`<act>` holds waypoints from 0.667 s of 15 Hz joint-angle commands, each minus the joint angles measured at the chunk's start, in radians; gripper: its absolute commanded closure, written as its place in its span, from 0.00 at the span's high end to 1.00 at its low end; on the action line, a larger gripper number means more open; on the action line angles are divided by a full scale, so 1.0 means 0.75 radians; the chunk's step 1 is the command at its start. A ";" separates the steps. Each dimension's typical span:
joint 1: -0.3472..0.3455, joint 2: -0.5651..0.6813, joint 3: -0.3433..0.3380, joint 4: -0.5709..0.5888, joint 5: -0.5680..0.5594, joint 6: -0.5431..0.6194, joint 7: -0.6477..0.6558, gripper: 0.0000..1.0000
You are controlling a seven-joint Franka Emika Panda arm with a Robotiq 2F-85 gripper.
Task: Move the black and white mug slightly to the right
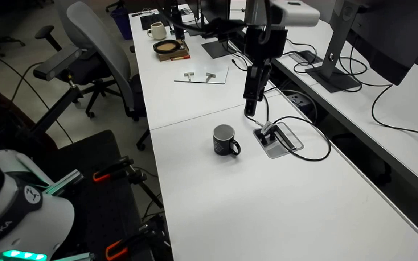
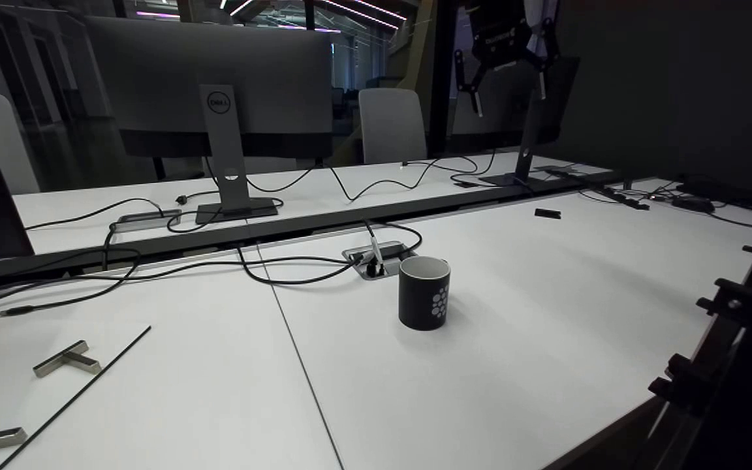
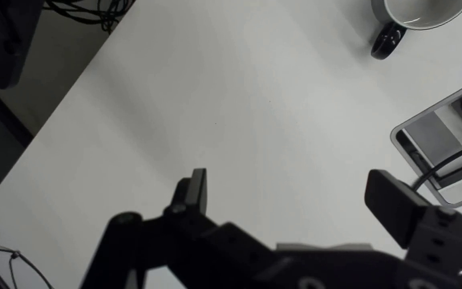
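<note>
- The white desk (image 1: pixel 285 214) carries the whole job. The step in hand looks to be the reach; the grasp and the shift to the right seem not yet done.
- The gripper (image 2: pixel 510 106), in an exterior view, hangs high over the desk, toward the right. In the wrist view its fingers (image 3: pixel 199 186) stand wide apart with nothing between them. The next move likely calls for travel leftward and down, until one finger is on each side of the black and white mug (image 2: pixel 423 297).
- The cable box (image 3: pixel 435 132) sits in the desk on the mug's far side, near it but apart; the descent should probably avoid it.
- The mug stands upright on the desk. In both exterior views it appears lower than the gripper and to its left; in the wrist view it is cut off at the top right, beyond the fingertips.
- The handle (image 3: pixel 388 41) juts from the mug toward the gripper in the wrist view, so a grip should probably steer around it.
</note>
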 commanded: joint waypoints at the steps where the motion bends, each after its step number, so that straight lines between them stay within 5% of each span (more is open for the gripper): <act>1: 0.038 0.146 -0.022 0.069 -0.029 -0.008 0.136 1.00; 10: 0.028 0.111 -0.018 0.011 0.007 0.032 0.089 1.00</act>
